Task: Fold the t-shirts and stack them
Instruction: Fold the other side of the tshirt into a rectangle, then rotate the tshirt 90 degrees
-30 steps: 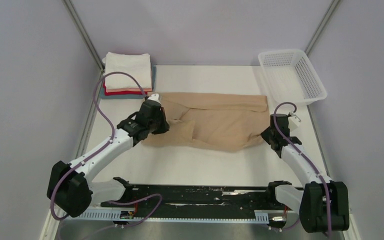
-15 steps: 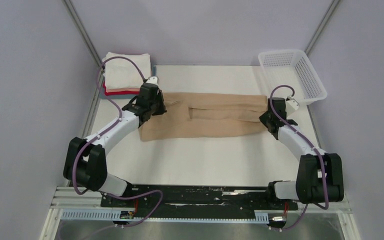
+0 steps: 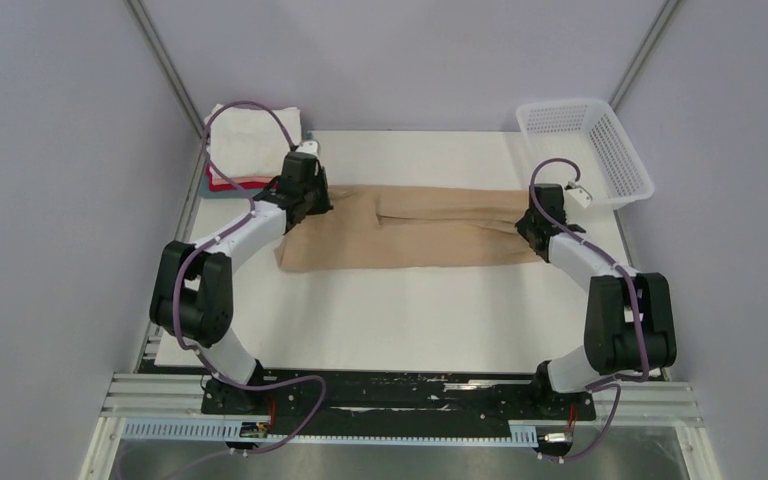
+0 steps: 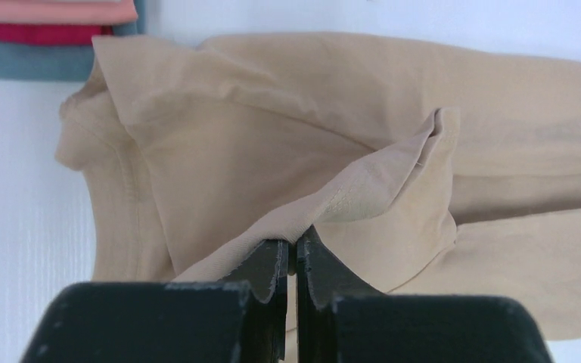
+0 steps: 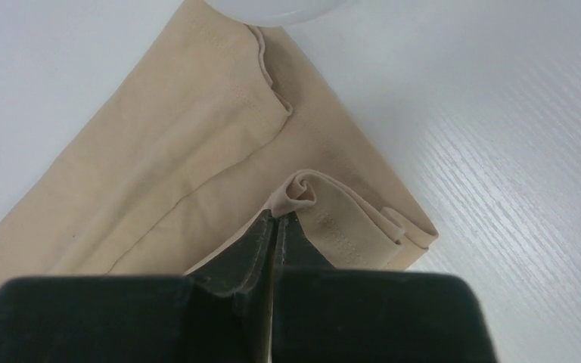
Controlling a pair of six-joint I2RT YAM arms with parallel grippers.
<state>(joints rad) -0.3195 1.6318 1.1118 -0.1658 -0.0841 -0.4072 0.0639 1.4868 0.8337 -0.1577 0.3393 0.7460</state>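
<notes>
The tan t-shirt (image 3: 410, 228) lies across the middle of the table as a long band, its near long side folded up over it. My left gripper (image 3: 305, 205) is shut on a cloth edge at the shirt's left end (image 4: 296, 236). My right gripper (image 3: 532, 222) is shut on a bunched hem at its right end (image 5: 276, 215). A stack of folded shirts (image 3: 250, 150), cream-white on top with pink, red and grey-blue below, sits at the back left, also along the top left of the left wrist view (image 4: 45, 30).
A white plastic mesh basket (image 3: 582, 150) stands at the back right, close behind my right gripper. The white table (image 3: 400, 310) has bare surface in front of the shirt. Purple cables loop above both wrists.
Both grippers have moved away from me, carrying the shirt's near edge up and over. The rumpled shirt is now a flatter, narrower band lying further back.
</notes>
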